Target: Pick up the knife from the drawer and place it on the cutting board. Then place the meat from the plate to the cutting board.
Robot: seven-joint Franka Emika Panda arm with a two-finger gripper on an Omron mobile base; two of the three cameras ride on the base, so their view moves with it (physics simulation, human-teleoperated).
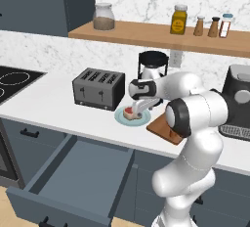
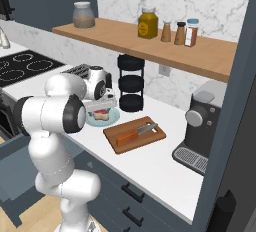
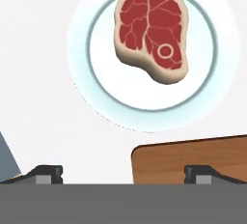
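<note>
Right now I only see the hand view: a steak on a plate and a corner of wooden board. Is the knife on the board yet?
Observer: Yes, the knife lies on the cutting board.
Operator: Is the drawer shut?
Observer: No, the drawer below the counter stands pulled open.
Operator: What's next to the plate?
Observer: A toaster stands beside the plate, on the side away from the board.

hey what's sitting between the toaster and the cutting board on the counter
The plate with the meat on it lies between the toaster and the cutting board; the left base view shows it.
</note>
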